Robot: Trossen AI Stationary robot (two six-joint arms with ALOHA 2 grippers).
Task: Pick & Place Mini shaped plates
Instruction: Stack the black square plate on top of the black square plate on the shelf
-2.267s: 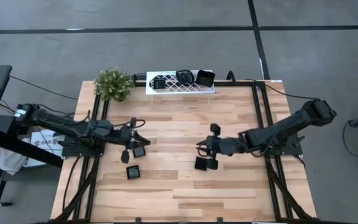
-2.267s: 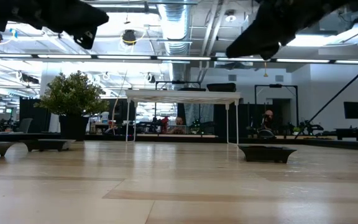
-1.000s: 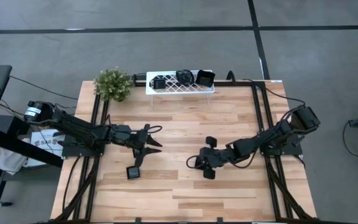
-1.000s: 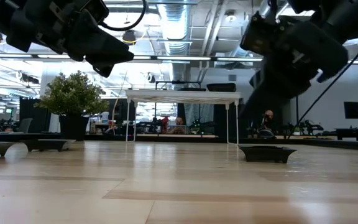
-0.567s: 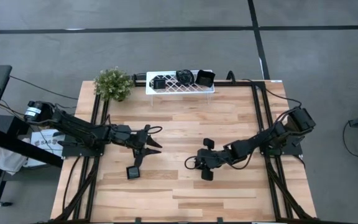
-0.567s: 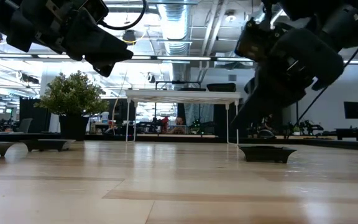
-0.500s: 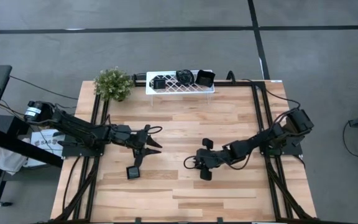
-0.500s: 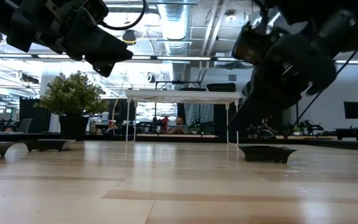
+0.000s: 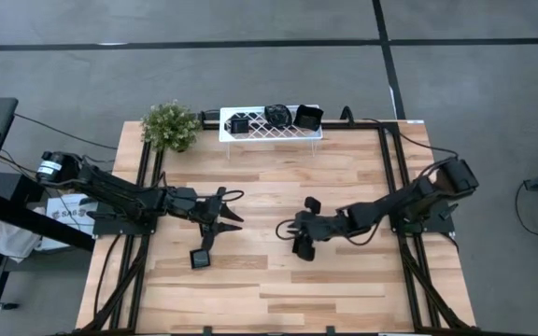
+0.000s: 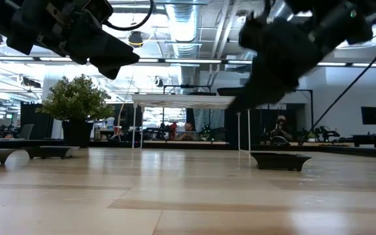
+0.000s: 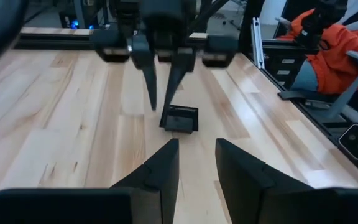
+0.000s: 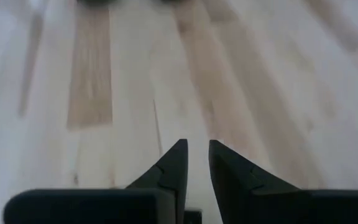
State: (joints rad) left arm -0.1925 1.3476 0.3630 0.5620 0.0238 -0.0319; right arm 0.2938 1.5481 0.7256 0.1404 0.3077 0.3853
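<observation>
Wooden table [image 9: 269, 177] bears three square plates [image 9: 199, 259], edges slightly askew.

Two matte-black, multi-jointed robot arms carry looping black cables. Each ends in slim, tapered dark fingers [image 11: 160, 168].

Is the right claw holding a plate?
No. The right claw has nothing between its fingers, only bare table ahead.

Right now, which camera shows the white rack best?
The high view: the white rack shows whole from above, holding three black plates. The low view shows it edge-on; neither wrist view shows it.
</observation>
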